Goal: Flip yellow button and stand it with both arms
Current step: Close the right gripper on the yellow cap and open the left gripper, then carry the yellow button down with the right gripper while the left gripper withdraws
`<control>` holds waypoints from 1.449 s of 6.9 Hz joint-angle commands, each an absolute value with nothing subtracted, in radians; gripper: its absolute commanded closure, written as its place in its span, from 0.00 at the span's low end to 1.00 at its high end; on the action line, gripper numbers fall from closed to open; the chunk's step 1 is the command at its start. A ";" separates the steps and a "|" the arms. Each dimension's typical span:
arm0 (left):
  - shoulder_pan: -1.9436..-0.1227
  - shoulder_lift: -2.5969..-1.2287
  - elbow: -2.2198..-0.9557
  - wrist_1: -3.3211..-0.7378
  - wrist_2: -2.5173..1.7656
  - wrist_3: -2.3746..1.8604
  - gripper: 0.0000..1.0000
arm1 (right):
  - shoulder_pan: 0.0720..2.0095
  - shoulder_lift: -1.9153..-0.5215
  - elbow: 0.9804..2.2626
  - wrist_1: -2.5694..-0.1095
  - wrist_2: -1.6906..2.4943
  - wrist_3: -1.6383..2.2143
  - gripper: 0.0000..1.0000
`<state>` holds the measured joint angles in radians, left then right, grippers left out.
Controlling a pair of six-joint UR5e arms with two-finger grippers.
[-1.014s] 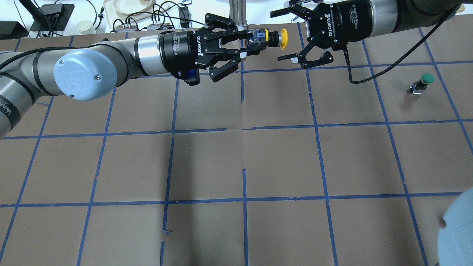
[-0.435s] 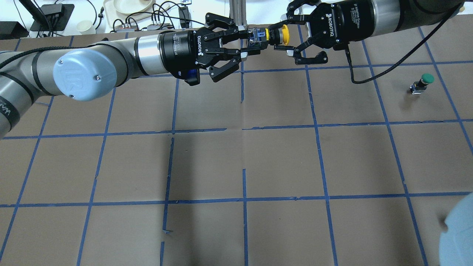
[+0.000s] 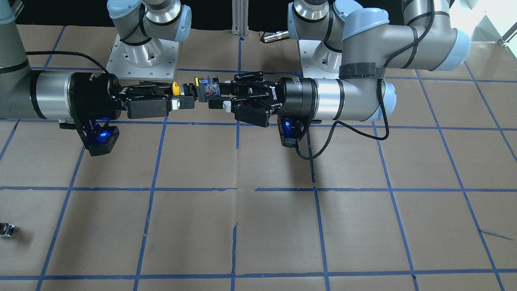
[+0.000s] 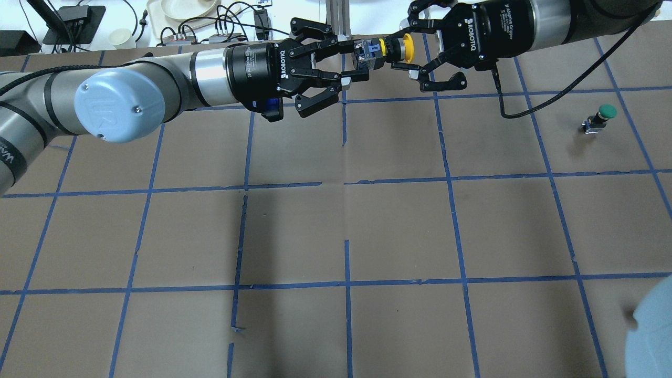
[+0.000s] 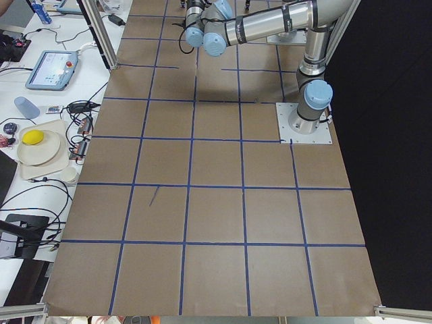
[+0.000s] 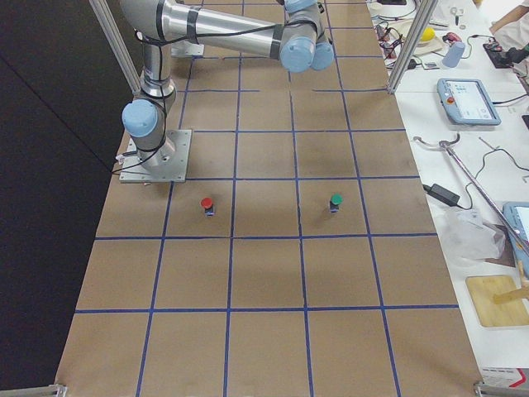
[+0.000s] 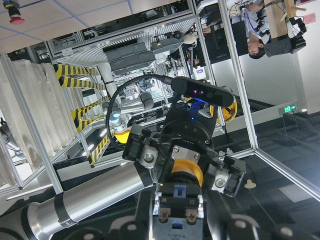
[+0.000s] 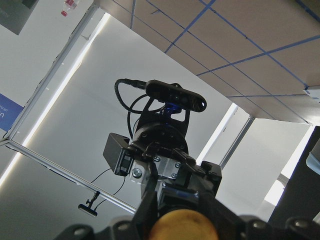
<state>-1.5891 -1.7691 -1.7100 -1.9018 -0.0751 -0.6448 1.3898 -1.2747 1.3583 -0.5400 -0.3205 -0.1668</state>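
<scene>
The yellow button (image 4: 407,48) is held level in the air above the far middle of the table. Its cap points toward the right arm. My left gripper (image 4: 362,56) is starting to open around its black-and-grey body, which also shows in the front view (image 3: 206,89). My right gripper (image 4: 399,51) faces the left one and is closed around the yellow cap, one finger on each side. In the front view the left gripper (image 3: 214,96) and right gripper (image 3: 181,95) meet tip to tip. The left wrist view shows the cap (image 7: 186,172) between the right gripper's fingers.
A green-capped button (image 4: 604,115) stands on the table at the right. A red-capped button (image 6: 207,203) stands nearer the right arm's base. An aluminium post (image 4: 338,16) rises just behind the grippers. Cables and a tray (image 4: 184,10) lie beyond the far edge.
My right gripper closed its wide-open fingers around the yellow cap. The button shifted slightly up and right. The left gripper began to open.
</scene>
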 commanded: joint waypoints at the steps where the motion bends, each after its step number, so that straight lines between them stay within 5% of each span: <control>1: -1.588 -1.761 -1.698 -1.896 -0.068 -0.722 0.11 | 1.385 -1.273 1.353 -0.541 -0.321 -0.166 0.77; 3: -1.569 -1.724 -1.690 -1.885 -0.049 -0.782 0.08 | 1.358 -1.272 1.321 -0.551 -0.353 -0.167 0.77; 6: -1.511 -1.703 -1.645 -1.557 0.641 -0.906 0.03 | 1.293 -1.261 1.293 -0.829 -0.664 -0.155 0.77; 10: -1.493 -1.704 -1.516 -1.555 1.417 -0.397 0.01 | 1.290 -1.255 1.412 -1.292 -1.297 -0.236 0.81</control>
